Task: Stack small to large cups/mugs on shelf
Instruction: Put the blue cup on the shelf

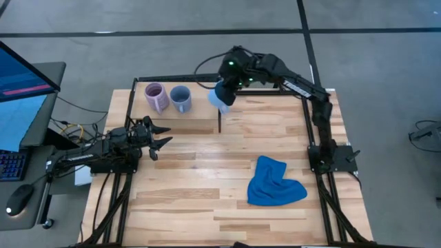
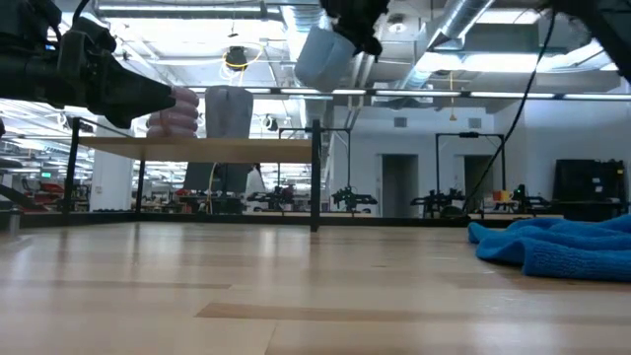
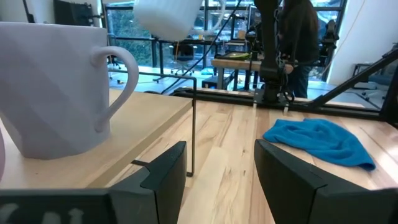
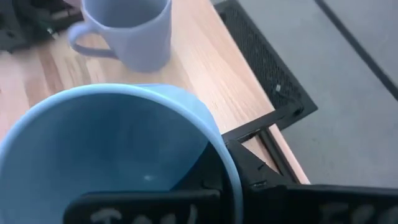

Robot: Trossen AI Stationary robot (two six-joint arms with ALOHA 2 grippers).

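The light blue mug hangs in the air above the right end of the shelf, clamped at its rim in my right gripper. On the shelf, the grey-blue mug stands just beside the pale purple mug. My left gripper waits with fingers apart near the shelf's front edge. A blue cloth lies on the table, well apart.

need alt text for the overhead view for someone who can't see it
The right arm's tool holds a light blue mug above the right end of a small wooden shelf, where a purple mug and a grey-blue mug stand side by side. The left tool waits open at the table's left; a blue cloth lies front right.
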